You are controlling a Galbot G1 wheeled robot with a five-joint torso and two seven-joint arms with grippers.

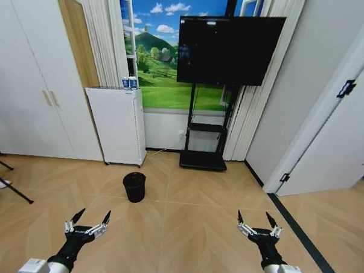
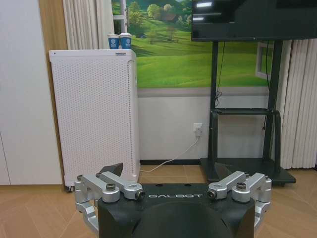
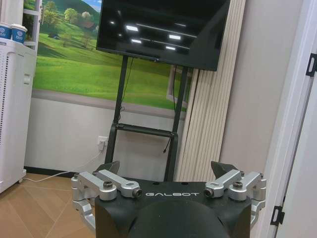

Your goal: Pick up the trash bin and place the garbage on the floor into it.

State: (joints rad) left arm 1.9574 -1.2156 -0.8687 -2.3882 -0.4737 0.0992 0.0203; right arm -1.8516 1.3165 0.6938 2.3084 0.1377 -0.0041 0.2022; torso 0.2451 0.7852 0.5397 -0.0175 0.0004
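- The trash bin (image 1: pixel 134 187), a small black round mesh basket, is seen standing upright on the floor (image 1: pixel 184 221) in the head view, in front of the white perforated appliance (image 1: pixel 117 126) and slightly to its right; it is touched by neither hand.
- The left hand (image 1: pixel 91 218) is held low over the floor, near the bin but apart from it, on the robot's left; its fingers are spread apart and nothing is held between them; the same spread is seen in the left wrist view (image 2: pixel 171 181).
- The right hand (image 1: pixel 255 222) is held low on the robot's right, well apart from the bin; its fingers are likewise spread apart with nothing between them, as confirmed in the right wrist view (image 3: pixel 168 171).
- Two blue-and-white paper cups (image 1: pixel 129 83) are seen on top of the appliance; a black television (image 1: pixel 229 49) is carried on a black stand (image 1: pixel 205 131) against the wall behind the bin.
- A dark border strip (image 1: pixel 304 238) is seen running along the chevron-patterned flooring at the right.
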